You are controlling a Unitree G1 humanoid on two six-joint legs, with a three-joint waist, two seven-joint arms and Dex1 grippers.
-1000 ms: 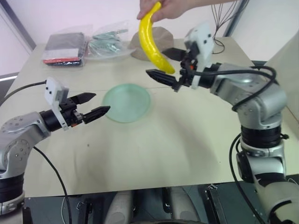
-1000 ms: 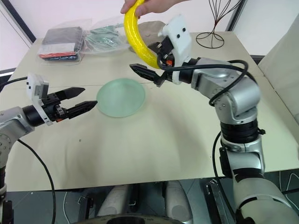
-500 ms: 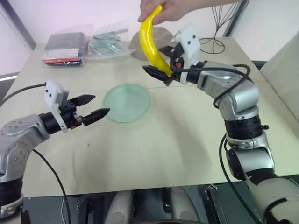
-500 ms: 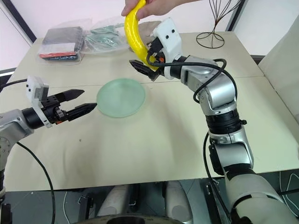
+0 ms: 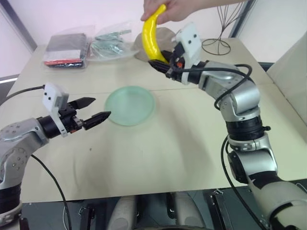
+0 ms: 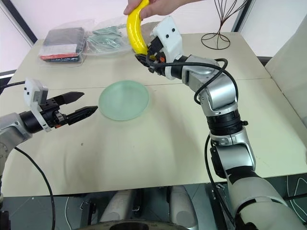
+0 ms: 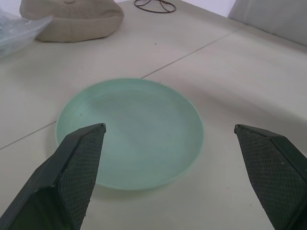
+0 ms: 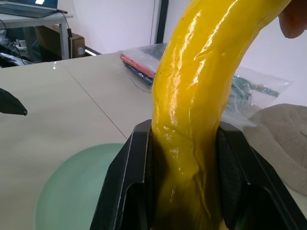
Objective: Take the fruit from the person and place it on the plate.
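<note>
From the head views, the right gripper (image 5: 162, 65) clamps the banana's (image 5: 150, 38) lower end, well above the plate (image 5: 130, 105), while the person's hand (image 5: 170, 9) holds its top.

In the right wrist view, both fingers (image 8: 127, 191) press the banana. The handover is unfinished.

In the left wrist view, the left gripper (image 7: 182, 163) is spread wide beside the bare plate on the table (image 7: 240, 72); placing remains.

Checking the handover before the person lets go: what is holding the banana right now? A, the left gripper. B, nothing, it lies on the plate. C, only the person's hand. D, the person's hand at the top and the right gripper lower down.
D: the person's hand grips the banana at its top while the right gripper is clamped around its lower end.
</note>
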